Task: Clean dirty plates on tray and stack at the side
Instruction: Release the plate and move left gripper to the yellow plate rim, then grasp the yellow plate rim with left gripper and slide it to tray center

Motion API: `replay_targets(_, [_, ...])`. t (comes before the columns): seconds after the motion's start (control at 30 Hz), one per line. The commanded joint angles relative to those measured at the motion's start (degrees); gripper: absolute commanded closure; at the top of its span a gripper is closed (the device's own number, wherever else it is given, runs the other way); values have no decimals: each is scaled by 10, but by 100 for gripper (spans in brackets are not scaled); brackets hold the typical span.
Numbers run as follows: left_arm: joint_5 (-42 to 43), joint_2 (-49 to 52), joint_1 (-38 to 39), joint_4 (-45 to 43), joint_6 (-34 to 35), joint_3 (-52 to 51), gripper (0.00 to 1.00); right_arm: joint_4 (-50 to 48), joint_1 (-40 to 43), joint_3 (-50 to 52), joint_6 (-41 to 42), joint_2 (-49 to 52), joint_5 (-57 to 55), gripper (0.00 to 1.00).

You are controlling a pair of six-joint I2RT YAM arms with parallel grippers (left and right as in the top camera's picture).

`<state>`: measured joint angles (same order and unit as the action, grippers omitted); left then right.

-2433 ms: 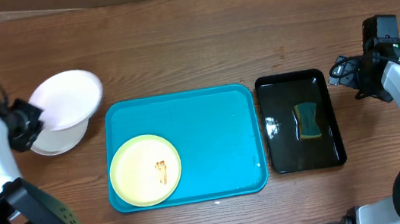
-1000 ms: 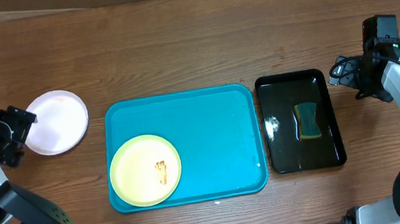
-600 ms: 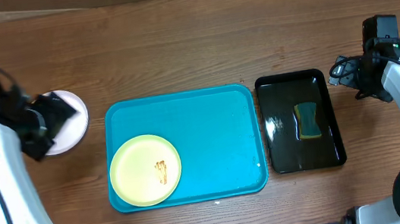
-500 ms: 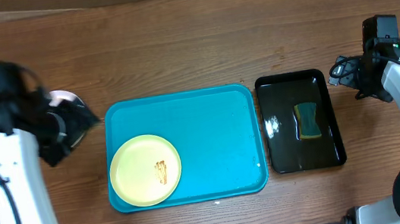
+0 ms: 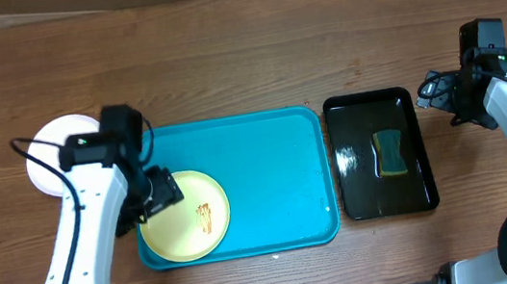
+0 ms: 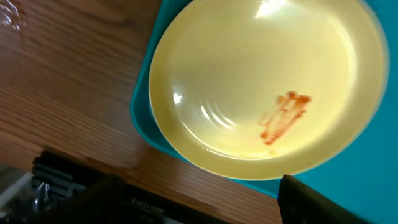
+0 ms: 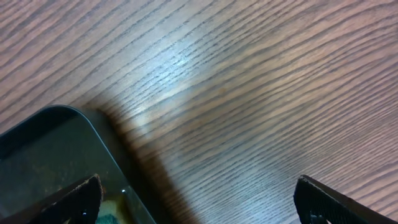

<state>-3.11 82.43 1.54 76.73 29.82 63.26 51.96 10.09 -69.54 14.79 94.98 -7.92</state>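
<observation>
A pale yellow plate (image 5: 190, 218) with a brown smear (image 6: 283, 116) lies in the front left corner of the turquoise tray (image 5: 256, 161). My left gripper (image 5: 155, 190) hovers open over the plate's left rim. In the left wrist view the yellow plate (image 6: 261, 81) fills much of the frame, and nothing sits between the fingers (image 6: 323, 202). White plates (image 5: 46, 164) rest stacked on the table left of the tray, partly hidden by my left arm. My right gripper (image 5: 435, 90) stays open and empty over bare table beside the black tray's far right corner.
A glossy black tray (image 5: 362, 196) right of the turquoise tray holds a green and yellow sponge (image 5: 390, 152). Its corner (image 7: 43, 143) shows in the right wrist view. Wooden table lies behind both trays.
My left arm set the white plate on the stack at the left. It then swung right and forward over the yellow plate's left rim. The right arm has not moved.
</observation>
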Motion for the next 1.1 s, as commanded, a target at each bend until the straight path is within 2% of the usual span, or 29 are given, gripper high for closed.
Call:
replay_targets(0.0, [-33, 0, -17, -26, 25, -51, 19, -3, 1, -14, 2, -16, -6, 0])
replay_targets(0.07, [-30, 0, -33, -42, 24, -63, 20, -3, 1, -14, 2, -16, -6, 0])
replay_targets(0.2, [-32, -1, -70, -64, 13, -68, 35, -3, 1, -14, 2, -16, -6, 0])
replay_targets(0.3, [-39, 0, -92, -111, 10, -83, 38, -3, 1, -14, 2, -16, -6, 0])
replay_targets(0.4, [-28, 0, -104, -158, 10, -111, 51, -3, 1, -14, 2, -16, -6, 0])
replay_targets(0.67, [-24, 0, -106, -216, 2, -183, 52, -3, 1, -14, 2, -16, -6, 0])
replay_targets(0.8, [-16, 0, -105, -239, 2, -205, 57, -3, 1, -14, 2, -16, -6, 0])
replay_targets(1.07, [39, 0, -105, -306, -8, -258, 62, -3, 1, -14, 2, -16, -6, 0])
